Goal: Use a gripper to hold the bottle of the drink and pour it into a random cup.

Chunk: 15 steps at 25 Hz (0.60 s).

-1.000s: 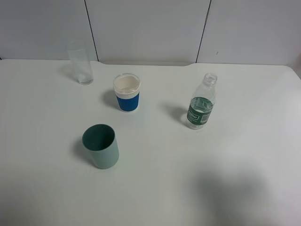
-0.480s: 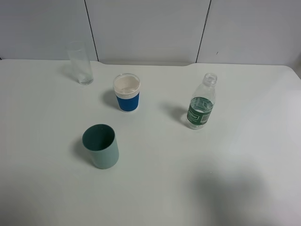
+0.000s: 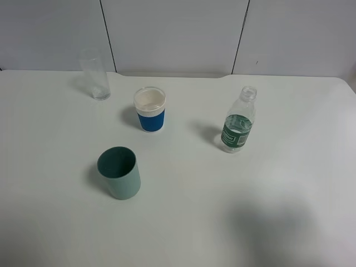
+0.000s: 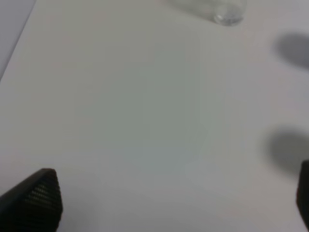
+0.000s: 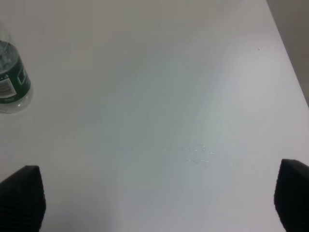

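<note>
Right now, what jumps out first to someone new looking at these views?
Four vessels stand upright and apart on the white table: the open bottle of the drink with its green label on the right, the blue-sleeved paper cup mid-table, a grey-green cup nearer the camera, and a tall clear glass at the far left. Neither arm shows in the high view; both wrist views show claw tips spread wide with only table between them.

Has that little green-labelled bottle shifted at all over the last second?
No. The bottle stands in the same spot, right of the blue-sleeved cup, below the same wall seam.
</note>
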{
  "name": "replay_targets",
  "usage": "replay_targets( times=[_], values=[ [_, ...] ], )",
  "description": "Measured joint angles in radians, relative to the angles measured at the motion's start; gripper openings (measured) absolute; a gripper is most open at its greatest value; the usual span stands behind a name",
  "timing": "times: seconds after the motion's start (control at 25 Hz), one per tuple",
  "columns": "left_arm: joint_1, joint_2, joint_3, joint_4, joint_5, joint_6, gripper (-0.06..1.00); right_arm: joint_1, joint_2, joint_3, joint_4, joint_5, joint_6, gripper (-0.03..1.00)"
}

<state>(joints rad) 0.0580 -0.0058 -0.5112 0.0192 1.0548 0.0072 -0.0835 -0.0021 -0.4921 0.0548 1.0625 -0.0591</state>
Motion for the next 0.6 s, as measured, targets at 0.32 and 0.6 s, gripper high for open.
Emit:
replay_targets(
  times=[0.32, 0.6],
  values=[
    [0.0, 0.0, 0.0, 0.0, 0.0, 0.0, 0.98, 0.0, 0.0, 0.0, 0.0, 0.0, 0.0, 0.94],
    [0.0, 0.0, 0.0, 0.0, 0.0, 0.0, 0.98, 0.0, 0.0, 0.0, 0.0, 0.0, 0.0, 0.94]
  ],
)
